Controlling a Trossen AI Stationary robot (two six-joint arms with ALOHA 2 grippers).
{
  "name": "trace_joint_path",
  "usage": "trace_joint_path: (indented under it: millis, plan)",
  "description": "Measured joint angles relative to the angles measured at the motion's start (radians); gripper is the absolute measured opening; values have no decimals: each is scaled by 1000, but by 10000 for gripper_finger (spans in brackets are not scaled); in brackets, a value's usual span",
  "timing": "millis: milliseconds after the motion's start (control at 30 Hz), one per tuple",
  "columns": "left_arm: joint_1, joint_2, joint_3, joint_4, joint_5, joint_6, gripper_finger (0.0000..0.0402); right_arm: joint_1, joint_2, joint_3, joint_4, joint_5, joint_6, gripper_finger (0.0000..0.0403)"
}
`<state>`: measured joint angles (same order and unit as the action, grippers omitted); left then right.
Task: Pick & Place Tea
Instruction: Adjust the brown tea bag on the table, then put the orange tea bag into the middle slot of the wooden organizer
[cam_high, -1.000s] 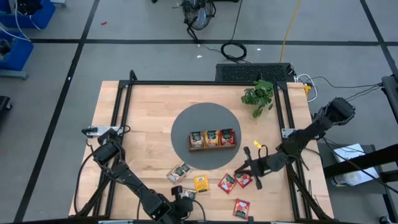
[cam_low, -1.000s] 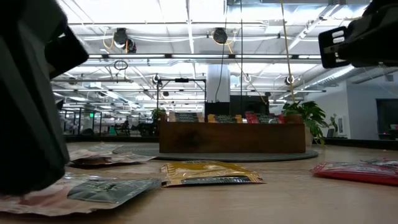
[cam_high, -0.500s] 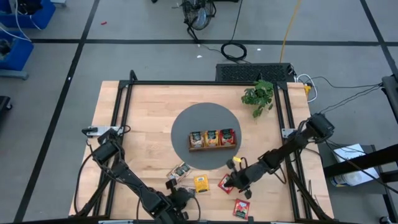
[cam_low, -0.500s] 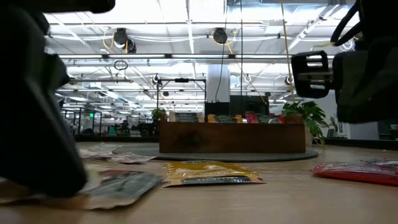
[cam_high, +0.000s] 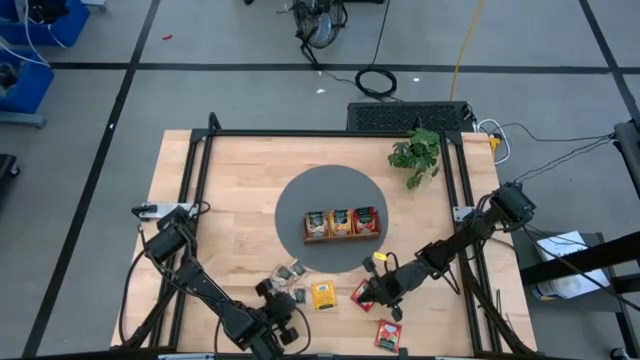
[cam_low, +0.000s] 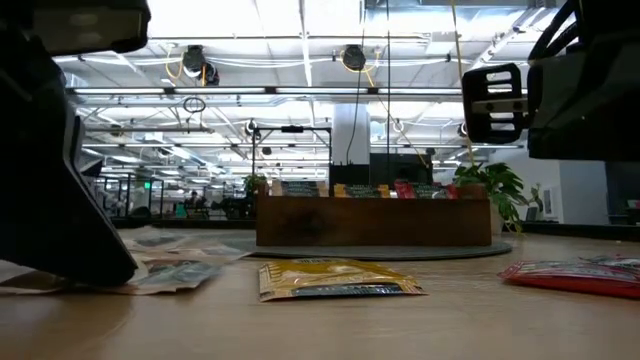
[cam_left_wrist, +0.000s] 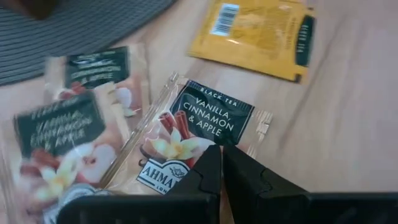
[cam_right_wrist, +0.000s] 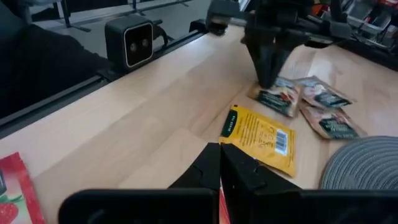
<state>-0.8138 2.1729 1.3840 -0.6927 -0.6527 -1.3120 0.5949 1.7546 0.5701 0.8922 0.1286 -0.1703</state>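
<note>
My left gripper sits low at the near edge of the pale, fine-grained wooden counter, its two dark fingers pressed together with their tips on a glossy tan sachet. That sachet is a flat rectangle with a crimped edge and a dark green label reading "Vanilla, Cinnamon & Apple". Two more tan sachets of the same kind lie just beside it, one overlapping the rim of the ribbed grey round mat. Whether I pinch the sachet or only touch it, I cannot tell.

An orange-yellow sachet lies flat on the bare wood between my two grippers, slightly puffed and crinkled in the low view, with a barcode on its back.

My right gripper hovers near the red sachets, close to the counter; its fingers are also closed together and hold nothing I can see. Another red sachet lies apart, nearer the counter's edge.

In the middle of the round mat stands the long brown wooden tray, with tan, orange-yellow and red sachets standing upright in its three compartments. A small leafy green plant stands toward the far right corner.
</note>
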Motion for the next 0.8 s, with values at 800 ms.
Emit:
trace_joint_path:
  millis: [800]
  plan:
    - [86,-12,75,326,37,1025,27,-57,220,186,-7,25,75,5]
